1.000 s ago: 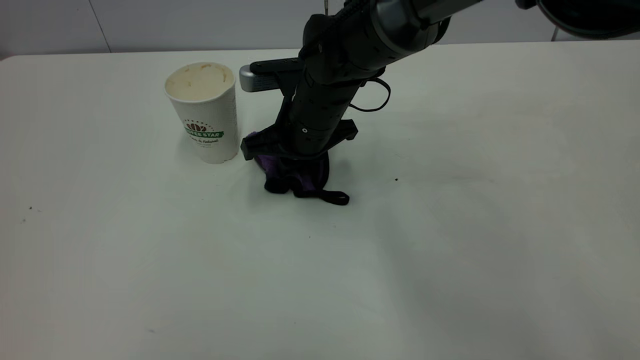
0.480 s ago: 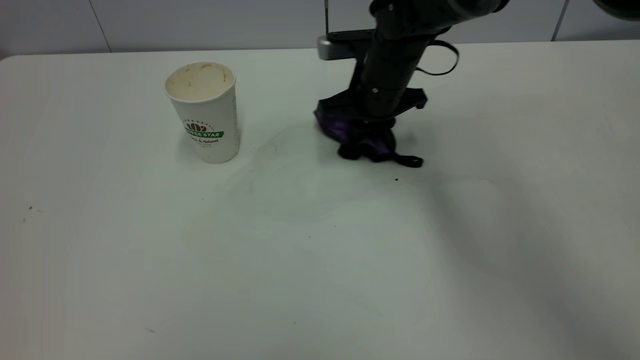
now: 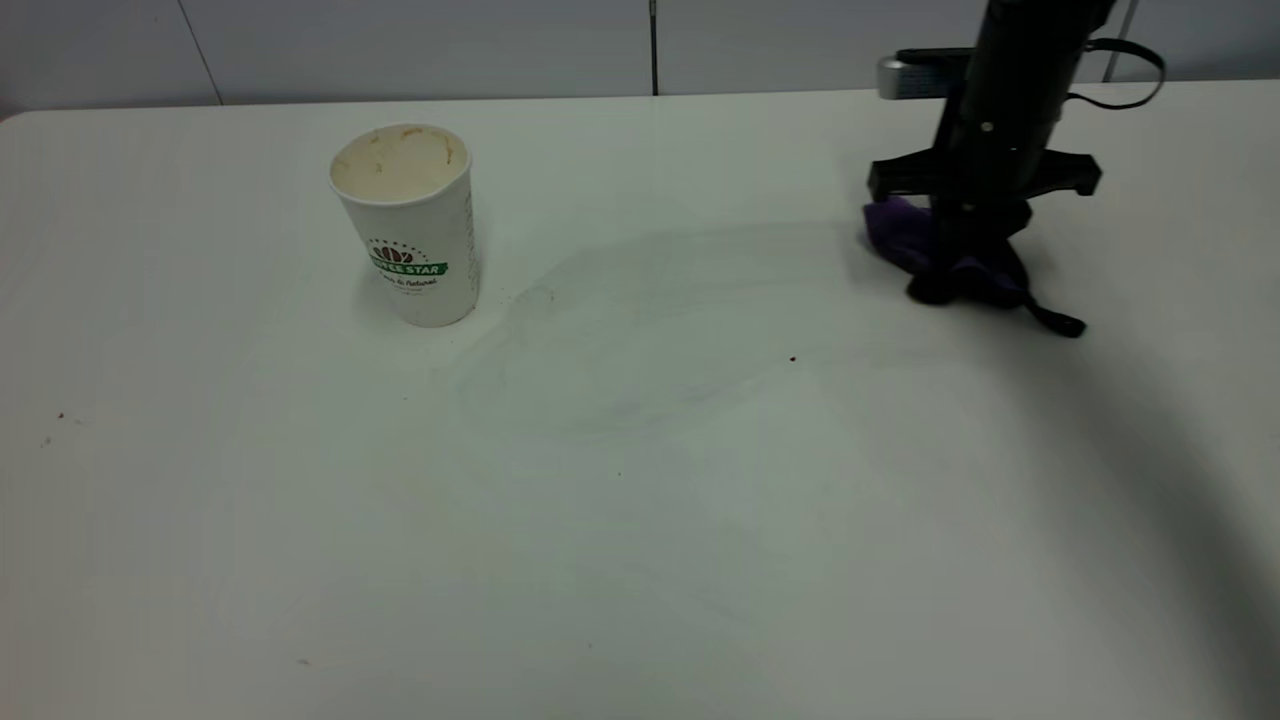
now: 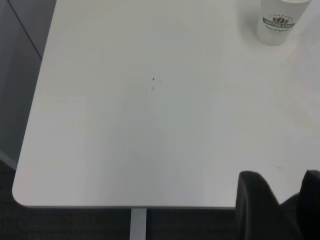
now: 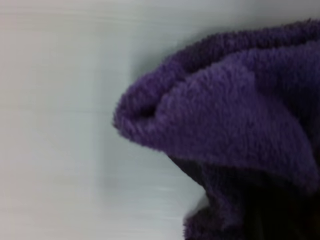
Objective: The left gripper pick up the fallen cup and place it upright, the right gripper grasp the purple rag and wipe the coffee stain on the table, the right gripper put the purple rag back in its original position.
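While the cup (image 3: 408,222) stands upright | right hand (image 3: 960,270) clamped on purple rag (image 3: 905,240), pressing it to surface (image 3: 640,500) | left hand (image 4: 277,207) parked, fingers apart, empty

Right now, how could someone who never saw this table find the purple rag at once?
Start at the white table and look to its far right side, away from the paper cup. There the right tool presses down on the purple rag, the only fuzzy purple thing, with a black strap tail trailing out.
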